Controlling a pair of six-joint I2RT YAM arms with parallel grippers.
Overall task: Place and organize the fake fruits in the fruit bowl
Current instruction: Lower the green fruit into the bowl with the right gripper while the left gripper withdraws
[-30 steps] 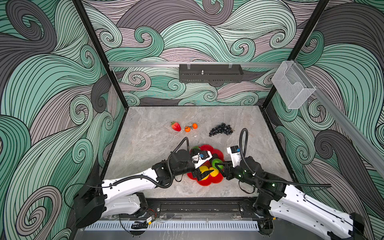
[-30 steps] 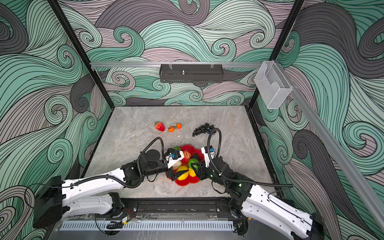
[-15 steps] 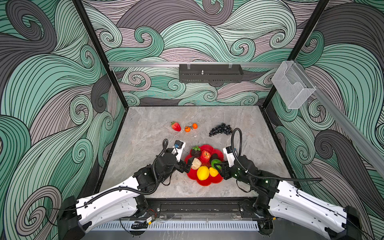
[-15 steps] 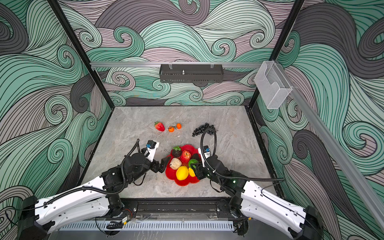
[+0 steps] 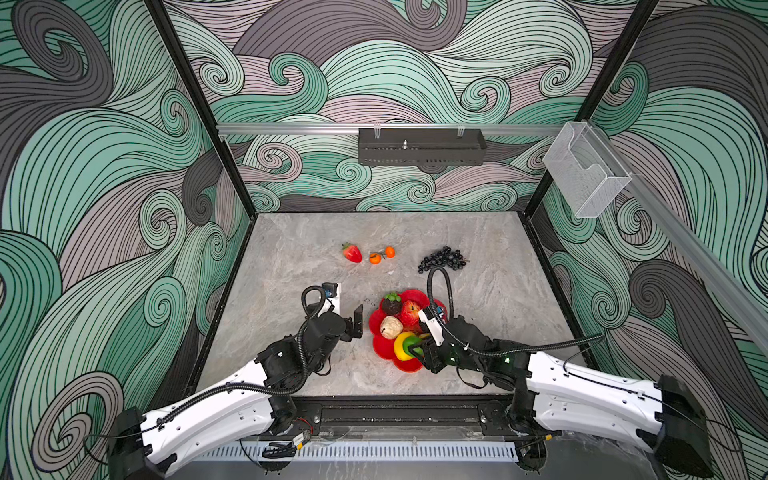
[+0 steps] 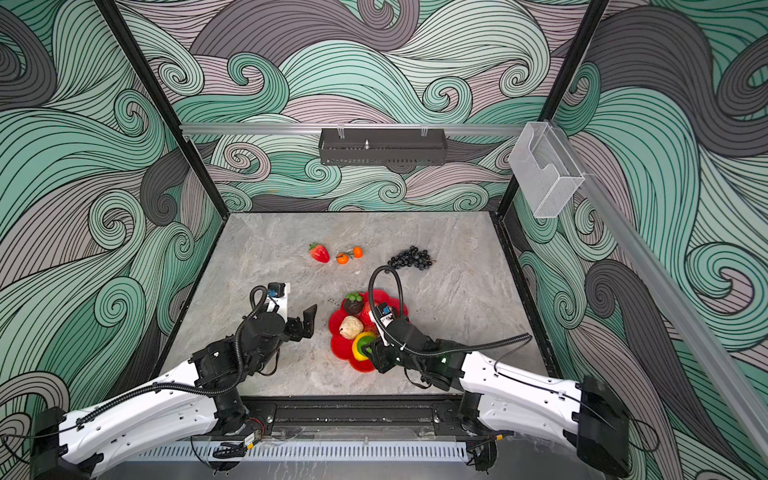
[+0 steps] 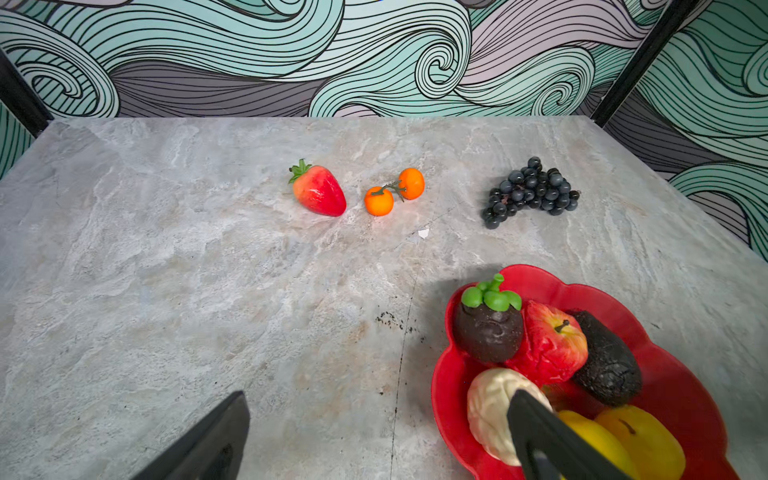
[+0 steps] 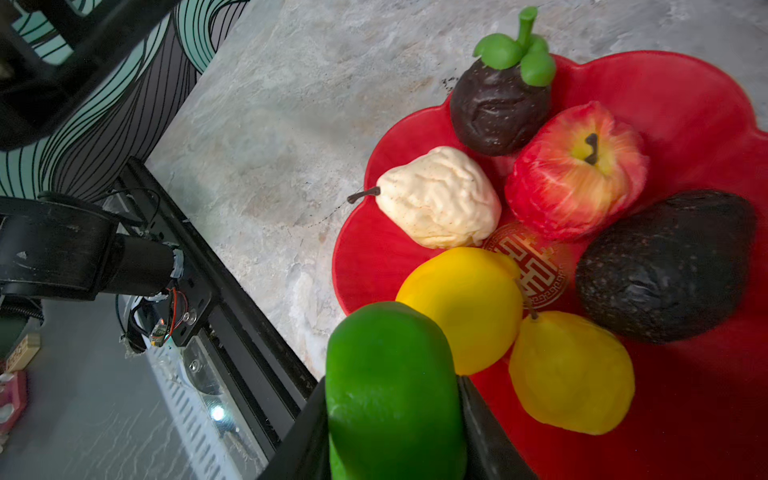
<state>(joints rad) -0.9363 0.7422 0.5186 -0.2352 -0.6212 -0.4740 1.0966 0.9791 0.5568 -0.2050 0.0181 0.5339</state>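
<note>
Gripping lime (image 8: 386, 357) narrowly in right gripper (image 8: 390, 415), hanging over near rim of bowl (image 8: 685, 104), just beside lemon (image 8: 461, 307). Holding left gripper (image 7: 378, 415) wide, empty, nearer to strawberry (image 7: 320, 193) beyond.

The left arm (image 5: 208, 417) and right arm (image 5: 590, 395) are clad in white rounded shells, pierced by small dark screw holes and linked by black joint housings. Black ribbed hoses (image 5: 257, 387) are run along them and looped at the wrists. A white camera bracket (image 5: 334, 299) with a blue part is fitted there. Small green lights (image 5: 505, 360) are seen on the right arm. The left pincer (image 7: 378, 399) and right pincer (image 8: 390, 395) are made with flat black fingers (image 7: 216, 440).
</note>
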